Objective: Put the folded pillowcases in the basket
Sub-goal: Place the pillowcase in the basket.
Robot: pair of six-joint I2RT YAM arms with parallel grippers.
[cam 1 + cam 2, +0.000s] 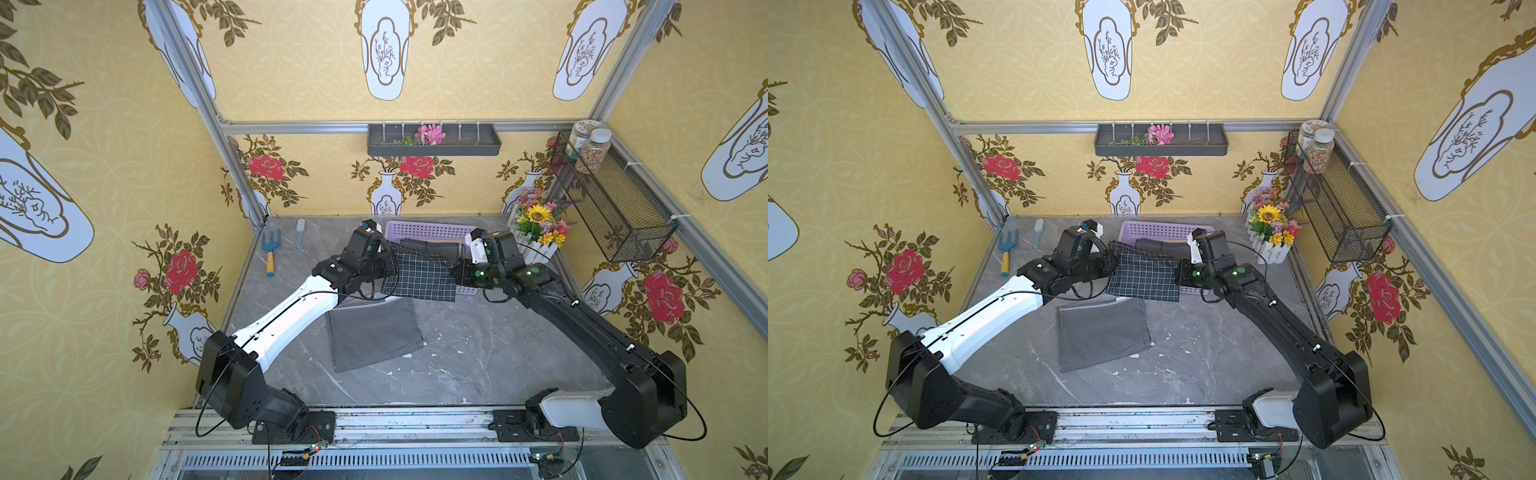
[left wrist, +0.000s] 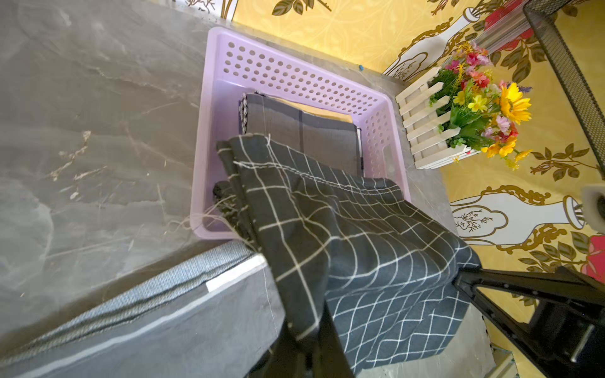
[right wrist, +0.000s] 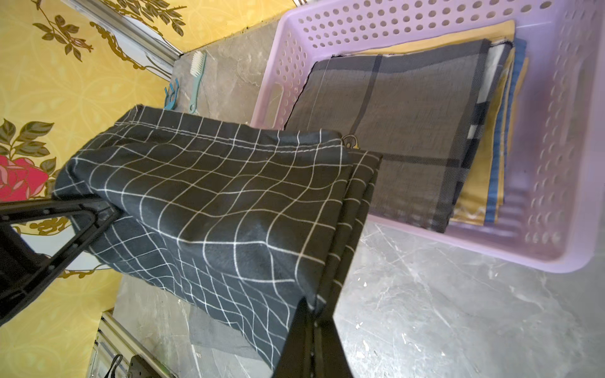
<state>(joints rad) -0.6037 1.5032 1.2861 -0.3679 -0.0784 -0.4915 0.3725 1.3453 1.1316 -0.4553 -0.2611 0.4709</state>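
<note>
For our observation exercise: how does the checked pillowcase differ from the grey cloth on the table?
The checked pillowcase has a white grid; the grey cloth is plain. The pillowcase hangs pinched by the left gripper and right gripper; the grey cloth lies flat on the table, unheld. Both are folded fabric.

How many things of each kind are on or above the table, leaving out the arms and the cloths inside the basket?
Cloths: 2 (checked pillowcase, grey cloth)
Hand tools: 2 (rake, brush)
Lilac basket: 1
Flower box: 1
Total: 6
</note>
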